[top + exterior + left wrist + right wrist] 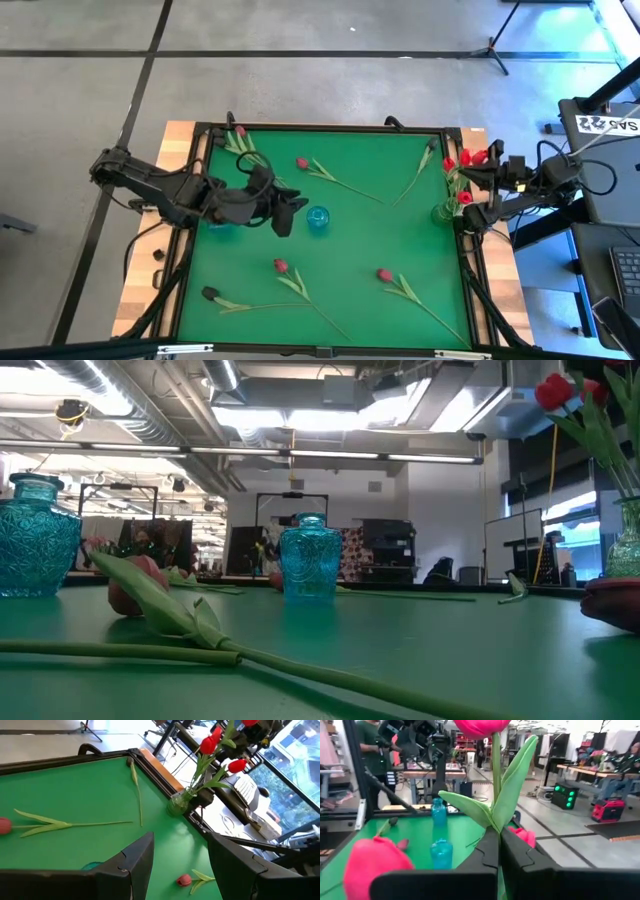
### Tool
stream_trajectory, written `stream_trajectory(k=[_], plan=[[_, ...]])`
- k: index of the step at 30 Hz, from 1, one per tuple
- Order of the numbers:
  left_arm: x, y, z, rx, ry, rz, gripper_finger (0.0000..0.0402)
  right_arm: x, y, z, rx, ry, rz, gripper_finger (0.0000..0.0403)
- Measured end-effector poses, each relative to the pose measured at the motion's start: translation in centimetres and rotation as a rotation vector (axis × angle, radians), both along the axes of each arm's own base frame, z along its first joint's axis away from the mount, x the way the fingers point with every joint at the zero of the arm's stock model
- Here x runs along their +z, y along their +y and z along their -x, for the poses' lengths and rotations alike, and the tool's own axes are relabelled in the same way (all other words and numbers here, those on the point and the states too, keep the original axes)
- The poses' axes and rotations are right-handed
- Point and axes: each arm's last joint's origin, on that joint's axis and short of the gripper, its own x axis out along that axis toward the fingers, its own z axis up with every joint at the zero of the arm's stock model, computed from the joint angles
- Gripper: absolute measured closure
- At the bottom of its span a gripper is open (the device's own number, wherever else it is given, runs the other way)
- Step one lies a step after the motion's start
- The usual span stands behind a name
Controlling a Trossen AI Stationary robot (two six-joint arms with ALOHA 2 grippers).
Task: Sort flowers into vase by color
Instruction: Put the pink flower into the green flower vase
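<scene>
Several flowers lie flat on the green table [350, 240]: pinkish-red ones [302, 163] [280, 265] [383, 274] and black ones [208, 293] [432, 146]. A clear vase [445, 211] [177, 803] at the right edge holds red flowers [208, 744]. One blue vase stands mid-table, another near the left edge. My right gripper [499, 855] [472, 213], beside the clear vase, is shut on a pinkish-red flower [480, 726]. My left gripper [180, 865] [285, 212] hovers open next to the central blue vase, with nothing between its fingers. My right gripper pinches the flower's green stem [495, 826] between its two fingers, just below where the leaves branch off. The fingers come at it level and lie across the stem. The flower stands upright above the fingers, and they hide the stem below them.
A black frame [320, 127] runs around the table, with a wooden border [180, 140] outside it. One flower's stem [150, 652] lies close to the low camera. Desks and equipment [610, 230] stand beyond the right edge. A person [370, 750] stands behind the table's left side.
</scene>
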Motion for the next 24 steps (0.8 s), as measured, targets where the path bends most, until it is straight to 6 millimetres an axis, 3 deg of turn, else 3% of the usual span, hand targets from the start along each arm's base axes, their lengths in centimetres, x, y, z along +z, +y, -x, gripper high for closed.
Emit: stream_trajectory(k=[8, 19, 24], plan=[[0.2, -0.8, 0.0, -0.069, -0.022, 0.041, 0.0222, -0.9, 0.1, 0.5, 0.099, 0.118, -0.008, 0.0395], [1.9, -0.6, -0.7, -0.061, -0.192, 0.043, 0.0222, -0.7, -0.9, 3.5, 0.106, 0.296, -0.016, 0.0380], [2.0, 0.2, -0.8, 0.005, -0.204, 0.021, 0.0222, -1.4, -0.9, 3.4, 0.080, 0.438, -0.045, 0.0336]])
